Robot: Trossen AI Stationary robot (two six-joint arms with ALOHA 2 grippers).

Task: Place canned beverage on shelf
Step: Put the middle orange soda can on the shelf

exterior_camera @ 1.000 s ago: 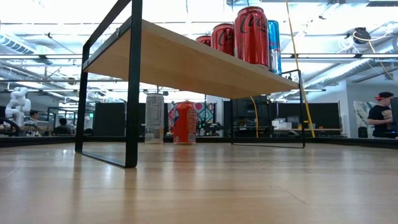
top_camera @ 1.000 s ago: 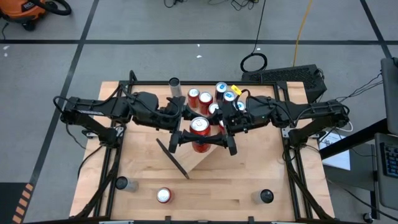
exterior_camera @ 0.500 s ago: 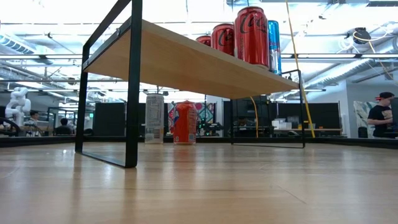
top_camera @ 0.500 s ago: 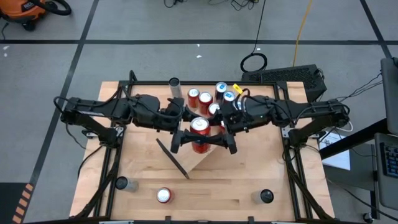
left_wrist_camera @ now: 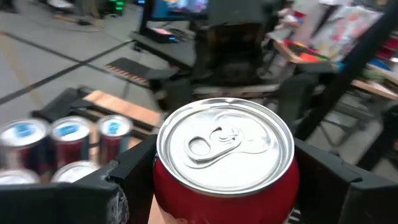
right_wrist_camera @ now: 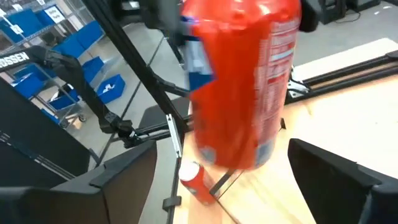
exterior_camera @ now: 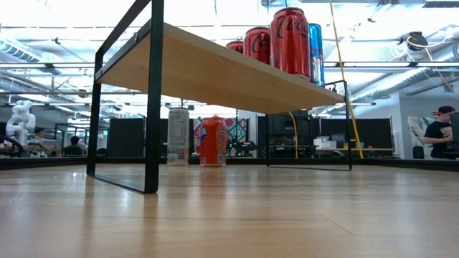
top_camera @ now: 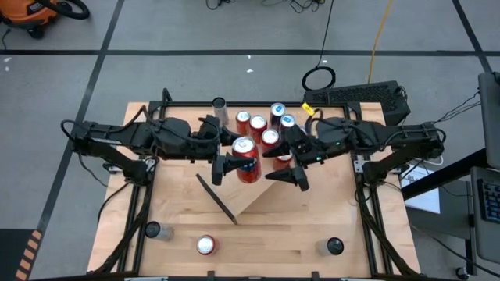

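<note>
A red can (top_camera: 244, 158) hangs high over the table with my left gripper (top_camera: 233, 164) shut on it. Its silver top (left_wrist_camera: 225, 144) faces the left wrist camera. My right gripper (top_camera: 295, 173) stands open just right of the can. In the right wrist view the can (right_wrist_camera: 242, 81) is ahead of its fingers, and both are clear of it. The shelf (top_camera: 251, 199) is a light-wood board on black brackets (exterior_camera: 152, 100), standing on the table. Several red and blue cans (top_camera: 266, 125) stand on its far end (exterior_camera: 287, 43). Neither gripper shows in the low view. My left gripper pinches the can's side wall (left_wrist_camera: 163, 186) between its two fingers (left_wrist_camera: 118, 193), one on each side a little below the top rim. The fingers come nearly level from the table's left. The can stands about upright in the hold, lifted clear of shelf and table.
Loose cans stand on the table: a red one (top_camera: 205, 245) and two dark ones (top_camera: 152, 230) (top_camera: 334, 247) near the front edge, and a grey one (top_camera: 219, 104) at the far edge. A white can (exterior_camera: 178, 136) and an orange can (exterior_camera: 212, 141) show under the shelf. A person (exterior_camera: 437, 132) stands far off.
My right gripper has opened, let go of the red can and drawn a little to the right. My left gripper keeps its hold and has carried the can a little toward the left and far side.
</note>
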